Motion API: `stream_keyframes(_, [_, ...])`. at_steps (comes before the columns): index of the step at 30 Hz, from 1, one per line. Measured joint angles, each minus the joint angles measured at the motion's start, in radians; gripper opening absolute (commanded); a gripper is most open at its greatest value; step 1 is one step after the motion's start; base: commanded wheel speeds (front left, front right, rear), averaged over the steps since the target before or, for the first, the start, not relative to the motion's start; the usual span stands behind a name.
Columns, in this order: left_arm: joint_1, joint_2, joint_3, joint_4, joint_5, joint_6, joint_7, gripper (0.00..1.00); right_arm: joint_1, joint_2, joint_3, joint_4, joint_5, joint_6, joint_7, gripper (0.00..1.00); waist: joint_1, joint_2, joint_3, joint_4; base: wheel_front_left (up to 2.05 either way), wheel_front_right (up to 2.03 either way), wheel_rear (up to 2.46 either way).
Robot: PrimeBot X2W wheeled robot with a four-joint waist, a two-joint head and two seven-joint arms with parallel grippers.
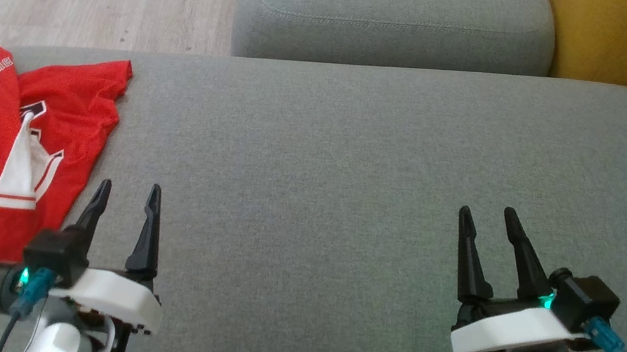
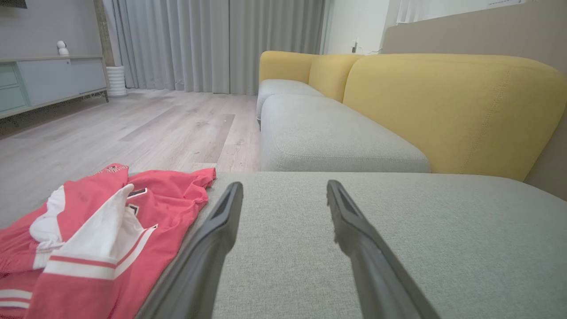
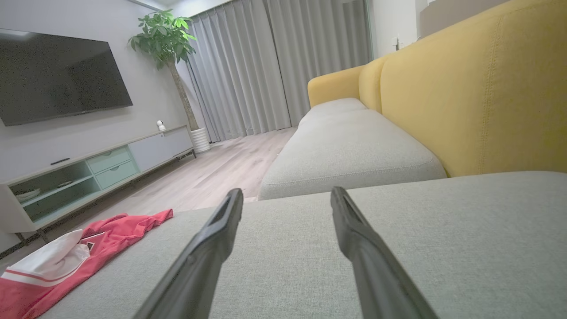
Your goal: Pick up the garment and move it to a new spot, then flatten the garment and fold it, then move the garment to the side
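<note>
- On the left edge of the grey seat cushion (image 1: 354, 163), the red garment (image 1: 5, 150) is found crumpled.
- The left gripper (image 1: 131, 185) and right gripper (image 1: 488, 211) are held spread, empty.
- No step is judged done; pickup, flattening, folding and setting aside are all left.

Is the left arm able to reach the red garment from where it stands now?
Probably yes. The left gripper hangs open just beside the red garment, which lies crumpled on the grey cushion; nothing stands between them.
</note>
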Motion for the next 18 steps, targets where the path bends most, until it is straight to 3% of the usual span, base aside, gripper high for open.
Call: stream_keyframes(18, [0.0, 0.0, 0.001, -0.002, 0.026, 0.007, -0.007, 1.0, 0.0, 0.003, -0.017, 0.021, -0.024, 0.0, -0.01, 1.0, 0.0, 0.0, -0.003, -0.004, 0.0, 0.0, 0.0])
